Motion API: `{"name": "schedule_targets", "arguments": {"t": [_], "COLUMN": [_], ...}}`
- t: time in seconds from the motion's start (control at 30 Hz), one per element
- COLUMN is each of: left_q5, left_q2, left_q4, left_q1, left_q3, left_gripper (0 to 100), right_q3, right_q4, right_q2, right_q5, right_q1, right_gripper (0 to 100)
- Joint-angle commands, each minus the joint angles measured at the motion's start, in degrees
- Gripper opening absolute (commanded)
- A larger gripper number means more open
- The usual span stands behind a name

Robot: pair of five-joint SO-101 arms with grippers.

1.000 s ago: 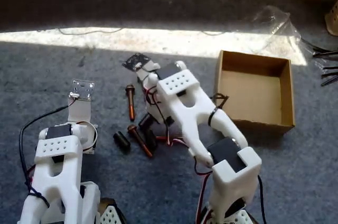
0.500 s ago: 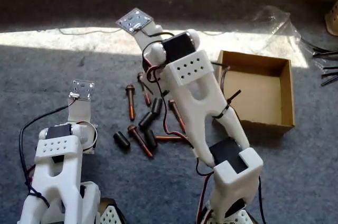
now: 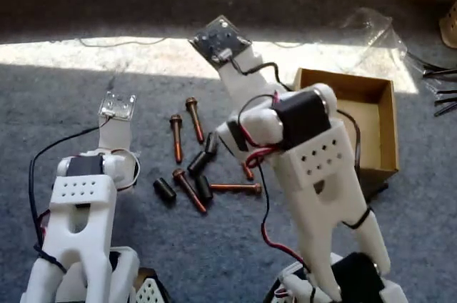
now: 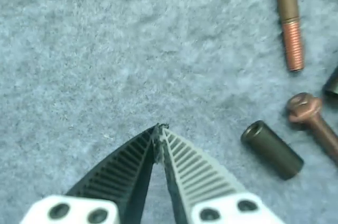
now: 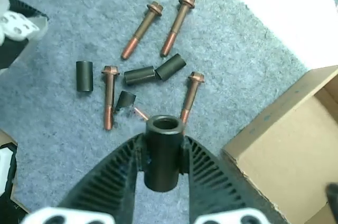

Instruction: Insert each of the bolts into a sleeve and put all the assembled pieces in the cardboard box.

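My right gripper (image 5: 162, 143) is shut on a black sleeve (image 5: 162, 168), held upright high above the carpet. Below it lies a pile of several copper bolts (image 5: 109, 96) and loose black sleeves (image 5: 139, 75). In the high view the same bolts (image 3: 176, 137) and sleeves (image 3: 164, 190) lie between the two arms, with the raised right arm (image 3: 314, 160) partly over them. The open cardboard box (image 3: 357, 88) stands to the right of the pile. My left gripper (image 4: 159, 130) is shut on nothing, low over bare carpet, with a sleeve (image 4: 272, 149) and a bolt (image 4: 289, 18) off to its side.
Grey carpet covers the floor, with a sunlit strip along the back. A clear plastic bag (image 3: 368, 28) and dark tools (image 3: 439, 92) lie beyond the box at the far right. The box edge (image 5: 280, 129) is close beside the held sleeve in the right wrist view.
The right arm has risen from the pile with a sleeve. The left arm has shifted slightly forward.
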Motion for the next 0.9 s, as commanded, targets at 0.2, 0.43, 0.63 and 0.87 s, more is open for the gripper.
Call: {"name": "schedule_targets", "arguments": {"t": [0.2,0.43,0.63,0.87], "left_q5": [1.93,2.29,9.23,26.73], "left_q2": [-0.66,9.45,25.27,37.58], "left_q4": [10.46,16.53,16.62,16.79], "left_q1": [10.77,15.25,15.43,16.40], "left_q3": [-17.36,-29.85,-39.16,-46.99], "left_gripper": [1,1,1,1], "right_q3": [24.84,46.55,57.54,68.00], "right_q4": [-10.33,-21.93,-28.18,-38.46], "right_q2": [-22.46,-35.65,-43.12,-46.11], "right_q5": [-0.70,-0.97,-5.98,-5.98], "right_q1": [11.74,13.41,13.41,13.41], "right_gripper": [0.5,0.5,0.5,0.5]}}
